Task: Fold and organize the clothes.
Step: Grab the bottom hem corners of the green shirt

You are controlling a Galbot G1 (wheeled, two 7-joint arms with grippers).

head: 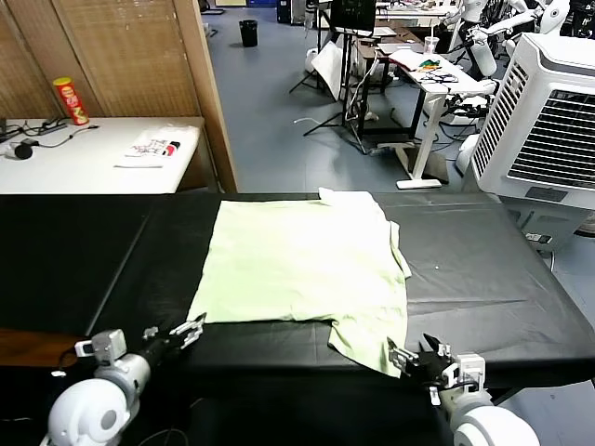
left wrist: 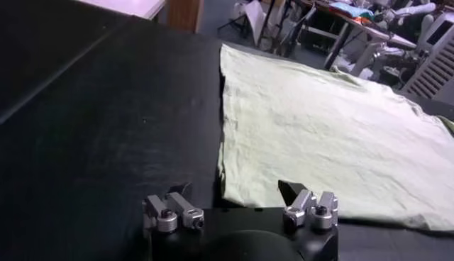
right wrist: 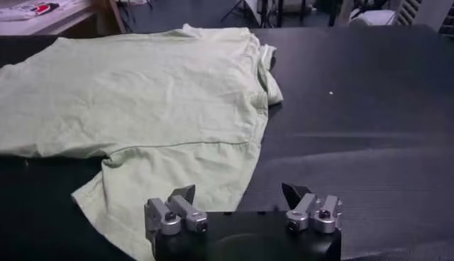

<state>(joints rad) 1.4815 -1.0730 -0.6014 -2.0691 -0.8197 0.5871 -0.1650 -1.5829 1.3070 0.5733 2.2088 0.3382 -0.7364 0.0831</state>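
Head view: we are looking down on both arms lying low along the near edge of the black table (head: 521,279), forearms angled up and inward toward the shirt (head: 307,269). The left gripper (head: 189,329) is hovering just off the shirt's near left corner; the right gripper (head: 409,358) is sitting just beside the sleeve that is hanging toward the near edge, and we cannot tell whether it is touching the fabric.

The shirt is lying flat near the table's centre, a thin pale-green cloth showing fine wrinkles, roughly rectangular, with one short sleeve spreading toward the near right and a bunched fold along its right side. The table covering is appearing smooth, dark and slightly glossy.

Left wrist view: the left gripper (left wrist: 241,198) is holding its dark-tipped metal fingers (left wrist: 292,191) wide apart, gripping nothing, with the shirt's (left wrist: 319,135) hem just beyond the tips.

Right wrist view: the right gripper (right wrist: 241,198) is likewise spreading its fingers (right wrist: 183,195) wide, empty, one tip poised over the sleeve of the shirt (right wrist: 142,99).
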